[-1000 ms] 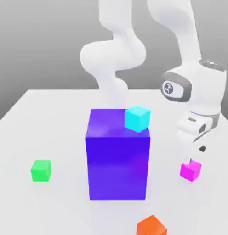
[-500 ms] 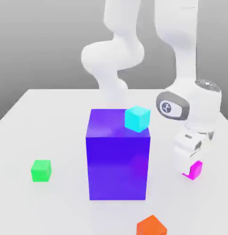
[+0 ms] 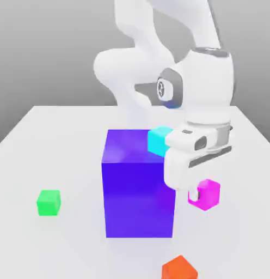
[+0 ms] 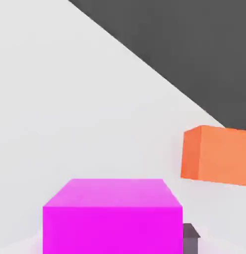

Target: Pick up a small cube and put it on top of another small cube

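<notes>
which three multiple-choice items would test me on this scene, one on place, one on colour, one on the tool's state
1. Where is the cyan cube?
a) on the big block
b) beside the green cube
c) on the orange cube
2. What colour is the big block?
a) yellow
b) blue-purple
c) red
3. What is the tool's state?
a) wide open and empty
b) shut on the green cube
c) shut on the magenta cube

1 a: the cyan cube sits on top of the big block.
2 b: its front face is plainly blue-purple.
3 c: the magenta cube is gripped at the tool.
</notes>
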`<state>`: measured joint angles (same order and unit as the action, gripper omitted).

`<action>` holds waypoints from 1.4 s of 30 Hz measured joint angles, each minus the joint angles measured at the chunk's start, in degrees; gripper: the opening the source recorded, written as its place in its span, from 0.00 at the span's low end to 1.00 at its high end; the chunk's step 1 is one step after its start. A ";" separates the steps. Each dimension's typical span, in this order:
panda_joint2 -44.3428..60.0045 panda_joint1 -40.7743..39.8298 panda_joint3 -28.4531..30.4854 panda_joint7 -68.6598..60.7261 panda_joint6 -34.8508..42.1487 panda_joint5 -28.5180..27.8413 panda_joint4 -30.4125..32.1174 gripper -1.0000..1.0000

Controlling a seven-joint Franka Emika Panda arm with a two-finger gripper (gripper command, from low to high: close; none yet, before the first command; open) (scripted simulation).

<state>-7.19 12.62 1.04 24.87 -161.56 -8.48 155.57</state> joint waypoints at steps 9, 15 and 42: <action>-6.15 -12.14 14.82 -20.48 3.69 -7.24 -0.51 0.00; -6.74 -15.58 21.59 -32.07 5.78 -7.89 1.55 0.00; 4.24 -12.63 38.10 -71.16 9.99 12.66 4.05 0.00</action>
<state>-2.96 -0.01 39.15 -46.30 -151.57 4.17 159.62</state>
